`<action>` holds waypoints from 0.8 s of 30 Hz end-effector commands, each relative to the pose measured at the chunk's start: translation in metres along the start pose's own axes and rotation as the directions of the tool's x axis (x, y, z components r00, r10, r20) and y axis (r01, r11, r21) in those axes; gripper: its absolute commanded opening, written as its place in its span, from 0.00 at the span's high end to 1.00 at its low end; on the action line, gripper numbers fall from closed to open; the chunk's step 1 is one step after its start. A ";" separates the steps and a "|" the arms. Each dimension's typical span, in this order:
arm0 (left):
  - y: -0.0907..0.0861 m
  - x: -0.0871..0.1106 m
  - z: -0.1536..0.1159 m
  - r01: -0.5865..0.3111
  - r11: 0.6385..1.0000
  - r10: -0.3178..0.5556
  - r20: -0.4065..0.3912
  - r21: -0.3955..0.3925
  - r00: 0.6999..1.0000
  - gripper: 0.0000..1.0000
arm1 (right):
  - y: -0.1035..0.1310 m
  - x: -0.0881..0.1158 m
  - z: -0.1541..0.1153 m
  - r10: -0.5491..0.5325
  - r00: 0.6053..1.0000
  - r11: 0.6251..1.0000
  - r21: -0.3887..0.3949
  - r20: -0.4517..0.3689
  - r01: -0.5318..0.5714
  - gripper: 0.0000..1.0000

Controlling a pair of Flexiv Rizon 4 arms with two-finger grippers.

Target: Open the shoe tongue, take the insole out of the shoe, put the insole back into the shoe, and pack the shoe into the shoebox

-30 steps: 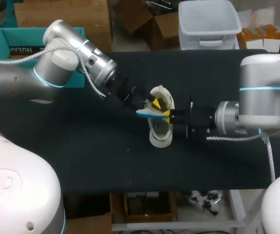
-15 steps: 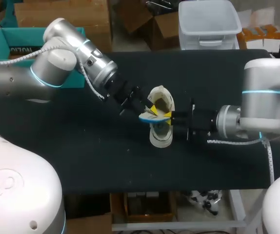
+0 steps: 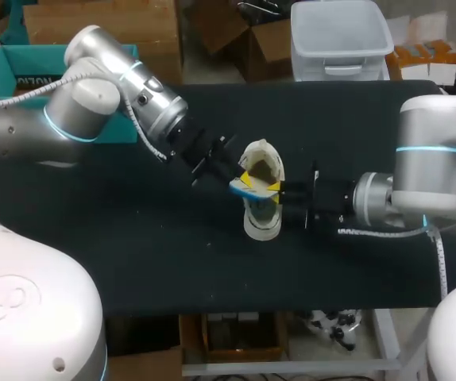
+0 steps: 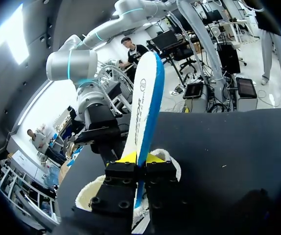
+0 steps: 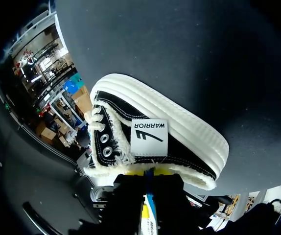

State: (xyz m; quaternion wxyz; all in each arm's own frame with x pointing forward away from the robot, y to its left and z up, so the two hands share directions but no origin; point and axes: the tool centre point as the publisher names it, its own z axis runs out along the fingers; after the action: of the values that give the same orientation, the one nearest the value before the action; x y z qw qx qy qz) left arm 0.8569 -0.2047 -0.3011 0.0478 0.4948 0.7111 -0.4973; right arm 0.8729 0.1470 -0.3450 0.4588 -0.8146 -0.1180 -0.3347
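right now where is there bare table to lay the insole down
Bare: the table strip between the shoe and the near edge, and the back right patch behind the right arm. Crowded: around the shoe, where the left fingers hold the insole and the right fingers grip it too.

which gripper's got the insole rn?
The left gripper: shut on the blue-edged insole, above the shoe. The right gripper is shut on it too.

The shoe [image 5: 150,142] is black with a white sole and cream fleece trim, the insole [image 4: 145,103] white edged blue, the surface [image 3: 133,238] black.
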 end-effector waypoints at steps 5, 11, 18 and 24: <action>0.004 -0.001 0.003 0.006 1.000 -0.005 0.004 -0.006 1.000 1.00 | -0.006 -0.003 -0.003 0.003 1.000 1.000 0.008 -0.003 -0.003 0.08; 0.006 -0.001 0.002 0.008 1.000 -0.008 0.007 -0.011 1.000 1.00 | -0.028 -0.009 -0.012 0.008 1.000 0.999 -0.041 0.000 -0.008 0.10; 0.006 -0.002 0.005 0.006 1.000 -0.006 0.013 -0.008 1.000 1.00 | -0.036 -0.010 -0.013 0.012 1.000 0.999 -0.041 0.000 -0.012 0.72; 0.004 -0.002 0.007 -0.004 1.000 0.004 0.014 -0.016 1.000 1.00 | -0.036 -0.012 -0.009 0.015 1.000 1.000 -0.026 0.006 -0.015 1.00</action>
State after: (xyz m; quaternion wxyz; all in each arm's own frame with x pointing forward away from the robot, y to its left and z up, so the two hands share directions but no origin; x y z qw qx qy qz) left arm 0.8597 -0.2088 -0.3046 0.0545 0.4931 0.7131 -0.4953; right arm 0.8408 0.1601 -0.3229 0.4458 -0.8243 -0.1073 -0.3320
